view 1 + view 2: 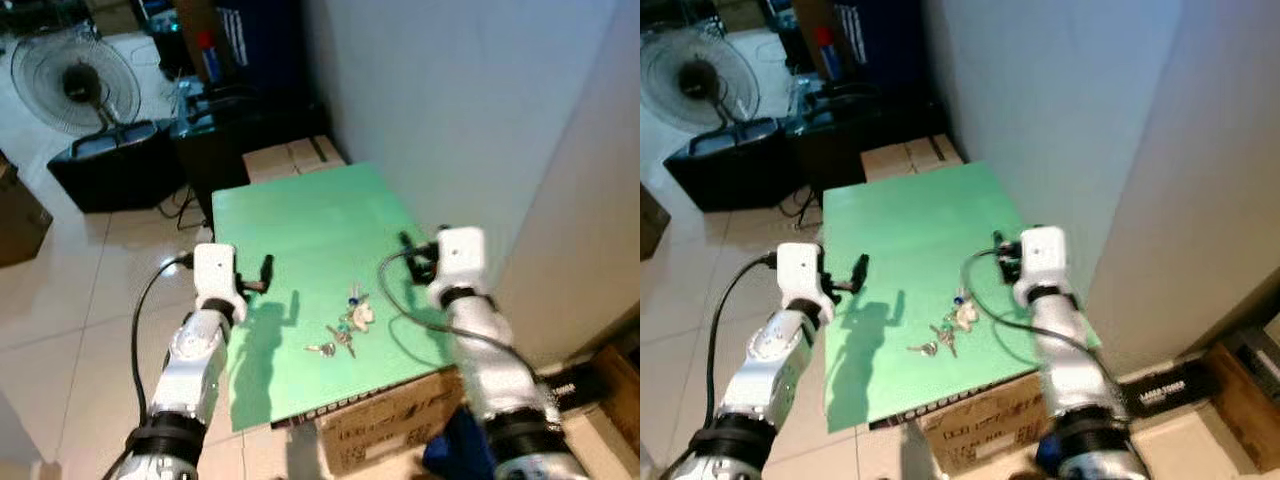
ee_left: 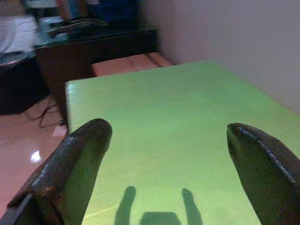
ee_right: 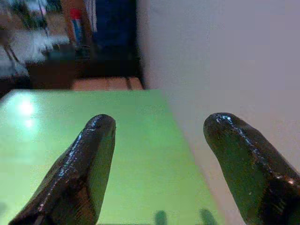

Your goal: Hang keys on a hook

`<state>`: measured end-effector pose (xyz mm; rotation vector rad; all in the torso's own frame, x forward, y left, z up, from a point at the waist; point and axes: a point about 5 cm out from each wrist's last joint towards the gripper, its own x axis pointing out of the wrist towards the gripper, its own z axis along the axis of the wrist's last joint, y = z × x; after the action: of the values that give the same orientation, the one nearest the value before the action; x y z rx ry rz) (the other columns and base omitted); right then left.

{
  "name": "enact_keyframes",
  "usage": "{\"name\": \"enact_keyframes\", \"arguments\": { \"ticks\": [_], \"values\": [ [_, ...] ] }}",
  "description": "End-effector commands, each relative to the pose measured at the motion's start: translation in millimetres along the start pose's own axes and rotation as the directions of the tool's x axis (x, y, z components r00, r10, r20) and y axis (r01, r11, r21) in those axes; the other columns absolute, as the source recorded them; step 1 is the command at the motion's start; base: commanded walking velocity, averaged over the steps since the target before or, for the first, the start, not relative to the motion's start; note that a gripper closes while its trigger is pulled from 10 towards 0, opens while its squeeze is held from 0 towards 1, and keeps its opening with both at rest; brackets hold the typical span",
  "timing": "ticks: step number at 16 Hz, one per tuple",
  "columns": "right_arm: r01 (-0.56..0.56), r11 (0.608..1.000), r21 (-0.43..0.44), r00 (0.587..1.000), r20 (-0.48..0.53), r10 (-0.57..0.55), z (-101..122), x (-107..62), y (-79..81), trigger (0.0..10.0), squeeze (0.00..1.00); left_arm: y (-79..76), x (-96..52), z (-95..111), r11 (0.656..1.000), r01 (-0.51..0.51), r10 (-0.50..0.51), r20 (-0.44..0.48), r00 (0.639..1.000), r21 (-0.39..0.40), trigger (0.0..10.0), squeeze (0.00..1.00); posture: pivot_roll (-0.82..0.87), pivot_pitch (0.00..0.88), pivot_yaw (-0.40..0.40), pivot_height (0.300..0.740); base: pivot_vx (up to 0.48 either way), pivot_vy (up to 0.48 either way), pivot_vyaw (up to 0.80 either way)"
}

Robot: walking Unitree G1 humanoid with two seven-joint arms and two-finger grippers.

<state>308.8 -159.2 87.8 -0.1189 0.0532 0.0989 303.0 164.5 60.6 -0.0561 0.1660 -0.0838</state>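
So at that point I'd say the job had barely started. The small bunch of silver metal keys with a pale tag and a bit of blue on the ring (image 1: pixel 344 327) lay flat on the bright green flat table top (image 1: pixel 300 210), close to its near edge and a little toward the right side, and nothing was holding it. I couldn't make out any hook on the plain pale wall (image 1: pixel 450 100) running along the table's right edge, so everything was left to do: pick up the keys, find the hook, hang them.

My left gripper (image 1: pixel 266 272) was raised over the left edge of the table, about halfway along it, with its black fingers (image 2: pixel 77 164) spread wide and pointing along the surface toward the far edge, holding nothing. You could see its shadow falling on the green just beside the keys.

My right gripper (image 1: pixel 408 250) hovered by the right edge, near the wall, just past the keys and above them, fingers (image 3: pixel 89 164) also spread wide and empty. Both forearms were angled up and forward from the near edge, the keys sitting between them, a bit closer to the right arm, so I guessed that one would do the grabbing.
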Motion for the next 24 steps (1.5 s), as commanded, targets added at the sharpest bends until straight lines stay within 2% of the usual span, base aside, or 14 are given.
{"name": "enact_keyframes", "arguments": {
  "ticks": [1, 4, 6, 10, 12, 13, 14, 17, 20, 21, 24],
  "values": [
    [-0.005, 1.000, -0.016, 1.000, 0.007, 0.005, 6.7, -1.1, -7.4, 10.0, 0.00, 3.6, -1.2, -7.9, 0.999, -0.034, 0.034, -0.025, 0.999, -0.009, 10.0, 0.00, -0.22, 0.000, 0.059, 0.740, 0.000, 0.000, 0.00],
    [-0.003, 0.998, -0.062, 0.999, -0.037, 0.000, -2.2, -6.8, -21.7, 10.0, 0.00, -8.8, -8.1, -24.4, 0.999, -0.032, 0.031, -0.067, 0.997, -0.019, 10.0, 0.00, -0.24, 0.000, 0.041, 0.740, 0.000, 0.000, 0.00],
    [-0.002, 0.998, -0.063, 0.999, -0.044, -0.001, -2.5, -6.8, -19.8, 10.0, 0.00, -11.9, -10.5, -28.6, 0.999, -0.029, 0.026, -0.075, 0.997, -0.028, 10.0, 0.00, -0.23, 0.000, 0.039, 0.740, 0.000, 0.000, 0.00],
    [-0.009, 0.996, -0.084, 0.998, -0.055, 0.004, 2.9, -0.3, -8.6, 10.0, 0.00, -12.6, -18.4, -35.4, 0.999, -0.039, 0.037, -0.083, 0.996, -0.028, 10.0, 0.00, -0.21, 0.000, 0.041, 0.740, 0.000, 0.000, 0.00],
    [-0.023, 0.997, -0.072, 1.000, -0.016, 0.021, 16.8, 14.1, -2.1, 10.0, 0.00, -10.7, -23.6, -36.5, 0.999, -0.041, 0.039, -0.085, 0.996, -0.023, 10.0, 0.00, -0.18, 0.004, 0.046, 0.740, 0.000, 0.000, 0.00],
    [-0.023, 0.997, -0.076, 1.000, -0.016, 0.022, 17.8, 15.8, -1.7, 10.0, 0.00, -10.4, -24.5, -36.7, 0.999, -0.041, 0.039, -0.085, 0.996, -0.022, 10.0, 0.00, -0.18, 0.006, 0.046, 0.740, 0.000, 0.000, 0.00],
    [-0.017, 0.997, -0.075, 1.000, -0.011, 0.016, 21.0, 24.2, -0.3, 10.0, 0.00, -7.8, -28.6, -37.5, 0.999, -0.040, 0.039, -0.087, 0.995, -0.013, 10.0, 0.00, -0.16, 0.016, 0.055, 0.740, 0.000, 0.000, 0.00],
    [0.009, 0.999, -0.054, 0.999, -0.039, -0.011, 17.3, 38.7, 4.1, 10.0, 0.00, 0.1, -36.8, -35.8, 0.999, -0.033, 0.035, -0.092, 0.995, 0.021, 10.0, 0.00, -0.12, 0.036, 0.076, 0.740, 0.000, 0.000, 0.00],
    [-0.003, 1.000, -0.018, 0.996, -0.090, 0.002, 13.1, 52.1, 25.5, 10.0, 0.00, 9.9, -45.0, -30.3, 0.998, -0.036, 0.041, -0.092, 0.995, 0.052, 10.0, 0.00, -0.09, 0.063, 0.087, 0.740, 0.000, 0.000, 0.00],
    [-0.006, 1.000, -0.016, 0.995, -0.098, 0.004, 12.5, 53.2, 27.9, 10.0, 0.00, 10.1, -46.3, -29.8, 0.998, -0.035, 0.040, -0.092, 0.995, 0.054, 10.0, 0.00, -0.08, 0.067, 0.088, 0.740, 0.000, 0.000, 0.00],
    [-0.029, 0.999, -0.016, 0.992, -0.121, 0.026, 10.4, 58.3, 38.1, 10.0, 0.00, 11.7, -62.9, -28.0, 0.997, -0.023, 0.031, -0.114, 0.993, 0.075, 10.0, 0.00, -0.04, 0.131, 0.101, 0.740, 0.000, 0.000, 0.00]
  ]
}}
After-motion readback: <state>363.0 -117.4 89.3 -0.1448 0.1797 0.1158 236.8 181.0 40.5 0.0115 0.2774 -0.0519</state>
